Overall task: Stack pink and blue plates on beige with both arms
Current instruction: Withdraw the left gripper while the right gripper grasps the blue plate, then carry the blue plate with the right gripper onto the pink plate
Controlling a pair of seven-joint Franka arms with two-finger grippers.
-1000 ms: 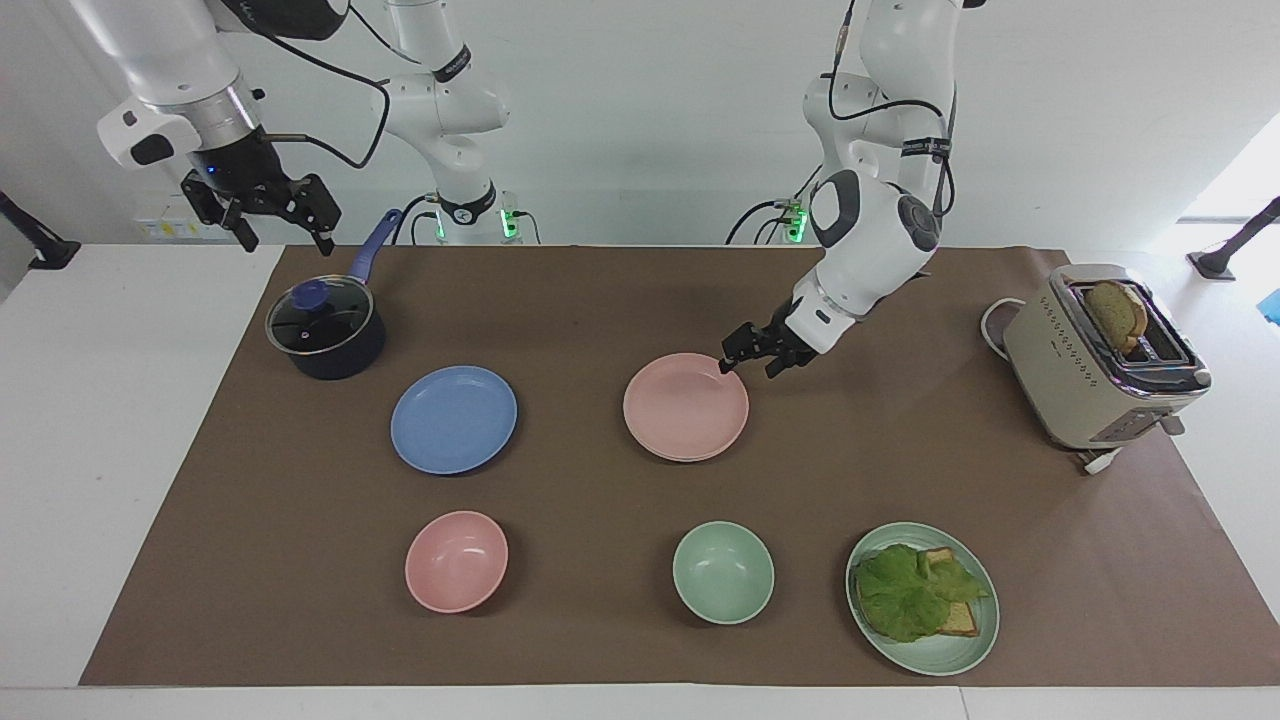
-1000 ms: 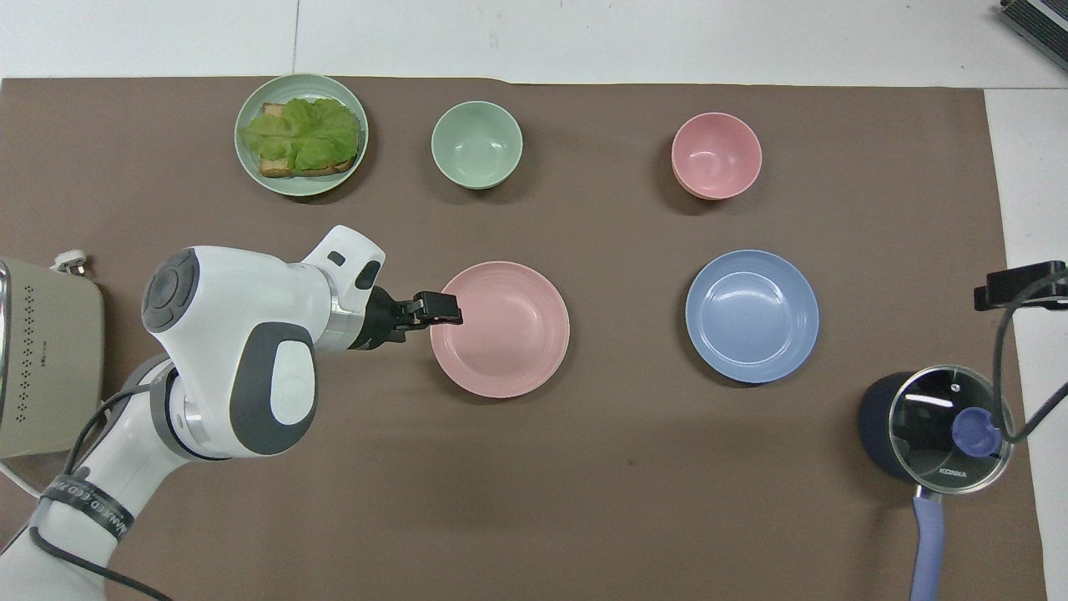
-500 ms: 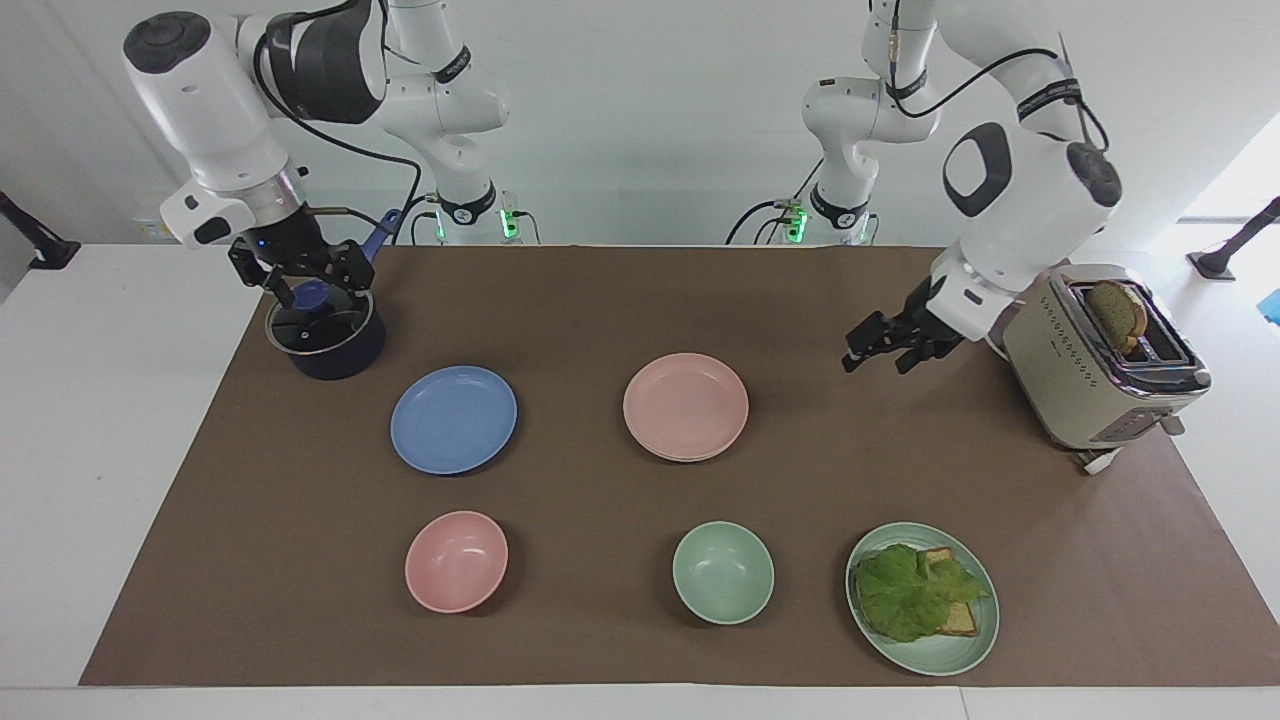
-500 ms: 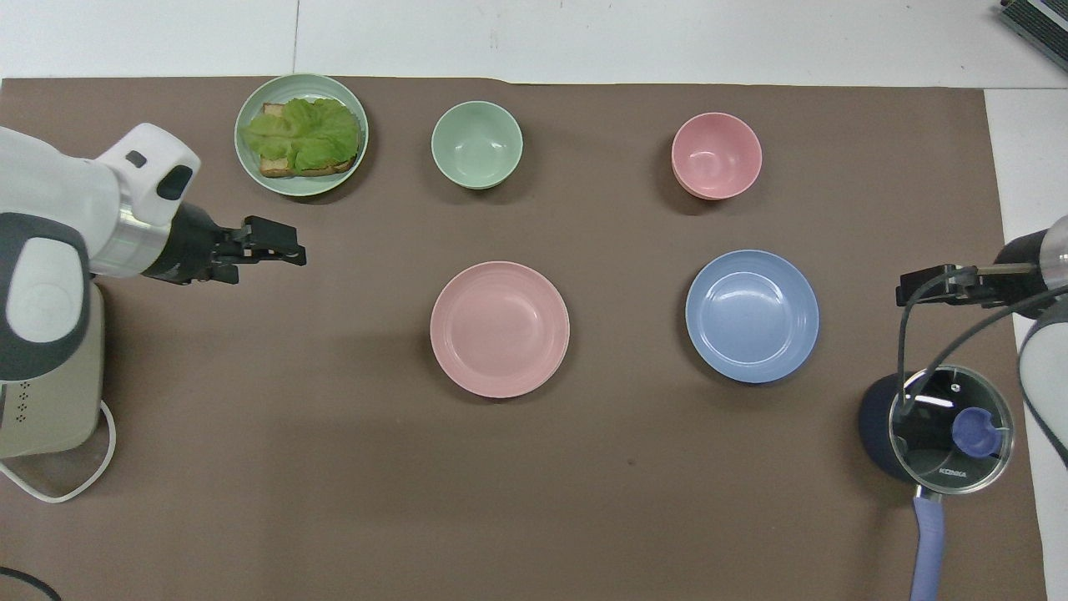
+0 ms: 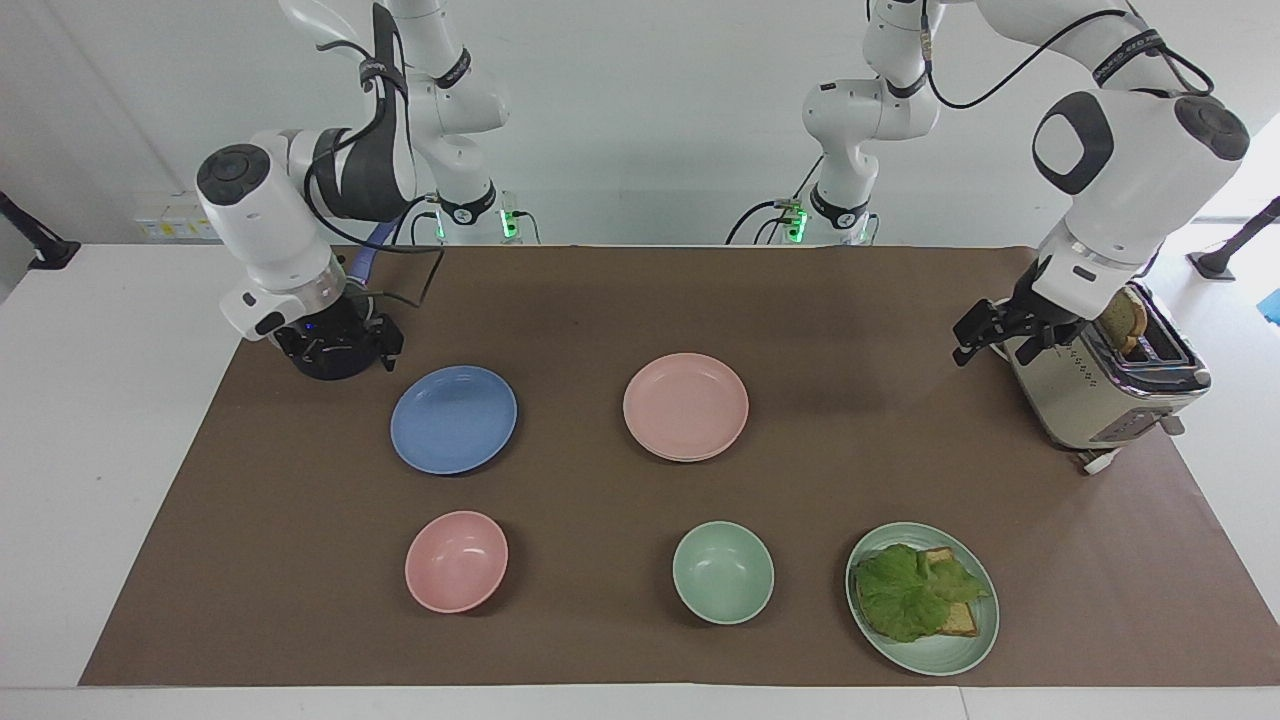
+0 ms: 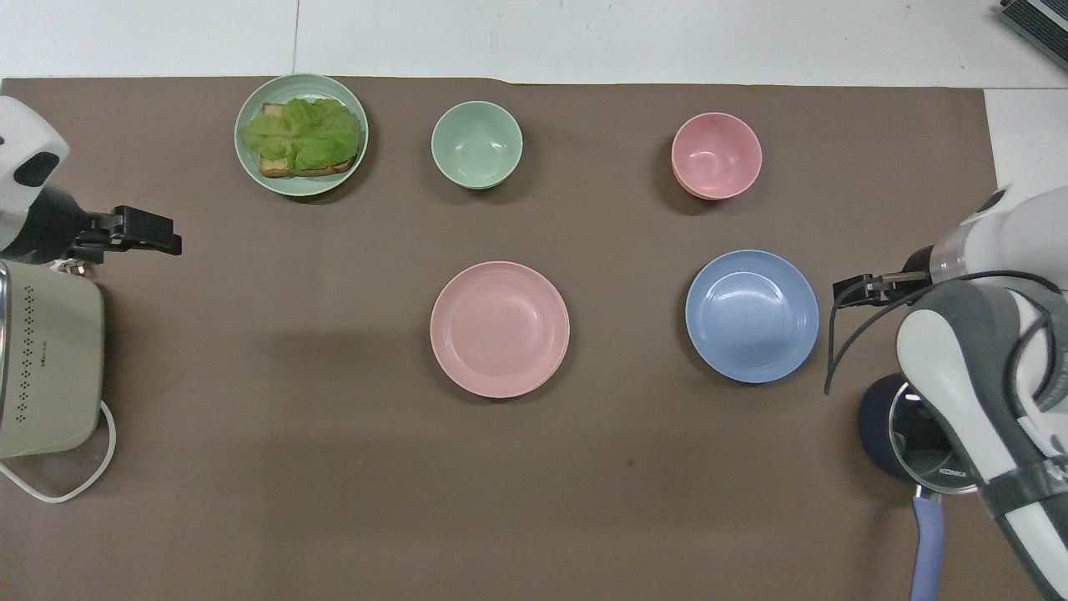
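The pink plate [image 6: 500, 329] and the blue plate [image 6: 752, 316] sit side by side on the brown mat [image 6: 334, 467], with a green bowl [image 6: 476, 143] and a pink bowl [image 6: 716, 155] farther from the robots.

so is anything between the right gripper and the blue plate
Nothing visible: only bare mat lies between the right gripper, well above the table, and the blue plate beside it.
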